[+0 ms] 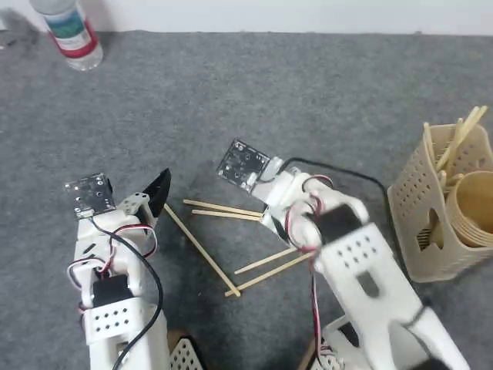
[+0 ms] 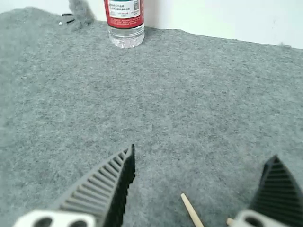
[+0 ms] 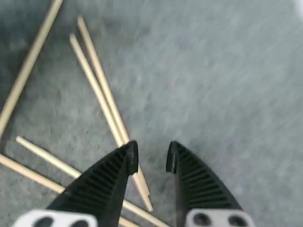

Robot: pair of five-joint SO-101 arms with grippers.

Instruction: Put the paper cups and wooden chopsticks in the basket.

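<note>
Bright, even, diffuse light with faint, soft shadows.

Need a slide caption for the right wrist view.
Right gripper, fingers narrowly apart, over two pale wooden chopsticks lying side by side on grey felt mat.

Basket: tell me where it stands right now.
In the high view the basket stands on the grey mat at the far right, beside the right arm, with paper cups and chopsticks inside it.

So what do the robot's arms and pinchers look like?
Both arms, left arm and right arm, are white plastic with rows of little holes. Red, white and black wires loop along them. The left gripper and right gripper have black, ridged, pointy fingers.
</note>
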